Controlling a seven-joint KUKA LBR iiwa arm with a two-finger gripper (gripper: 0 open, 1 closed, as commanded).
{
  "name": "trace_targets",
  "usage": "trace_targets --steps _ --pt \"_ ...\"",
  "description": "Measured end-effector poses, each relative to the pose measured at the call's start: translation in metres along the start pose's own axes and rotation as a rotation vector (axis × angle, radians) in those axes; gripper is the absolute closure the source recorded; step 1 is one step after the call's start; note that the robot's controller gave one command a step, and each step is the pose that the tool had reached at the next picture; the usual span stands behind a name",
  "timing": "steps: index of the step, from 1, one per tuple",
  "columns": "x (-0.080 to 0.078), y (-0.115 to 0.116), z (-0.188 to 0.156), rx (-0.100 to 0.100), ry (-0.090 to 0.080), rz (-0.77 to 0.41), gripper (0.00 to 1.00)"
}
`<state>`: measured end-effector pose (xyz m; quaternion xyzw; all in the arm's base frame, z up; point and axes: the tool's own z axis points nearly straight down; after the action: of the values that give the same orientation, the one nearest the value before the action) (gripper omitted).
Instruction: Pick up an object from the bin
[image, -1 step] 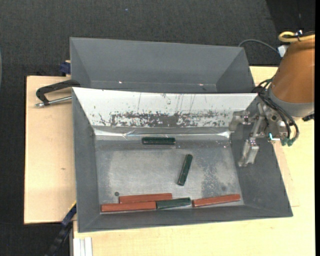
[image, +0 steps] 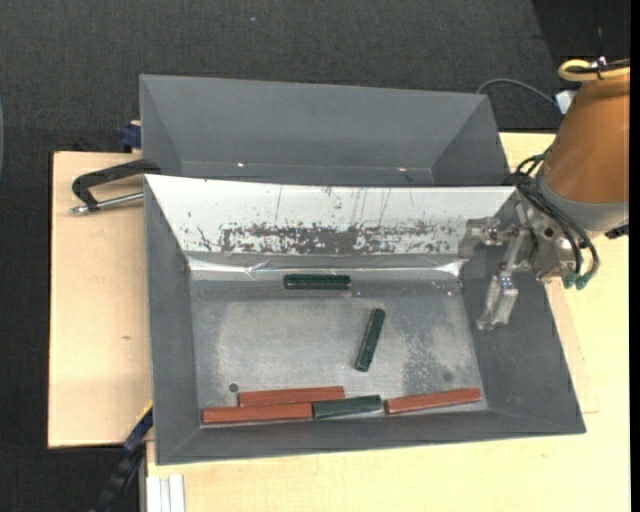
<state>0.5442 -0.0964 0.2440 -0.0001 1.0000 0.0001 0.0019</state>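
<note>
Grey bin floor (image: 270, 350) bears a slim, tilted dark-green stick (image: 370, 338), hand (image: 493, 318) nearby.

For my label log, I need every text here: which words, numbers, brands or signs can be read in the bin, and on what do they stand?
None can be read: the grey bin, the dark green sticks and the red-brown sticks bear no visible writing.
</note>
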Motion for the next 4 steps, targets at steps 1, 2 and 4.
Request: trace_targets --steps 1,2,4 --pt "0.006 0.029 0.055 0.000 -0.002 -0.083 0.00" --pt "0.025 0.105 0.082 -0.001 0.002 -0.140 0.00" --pt "0.004 0.109 0.159 0.000 -0.003 -0.471 0.00"
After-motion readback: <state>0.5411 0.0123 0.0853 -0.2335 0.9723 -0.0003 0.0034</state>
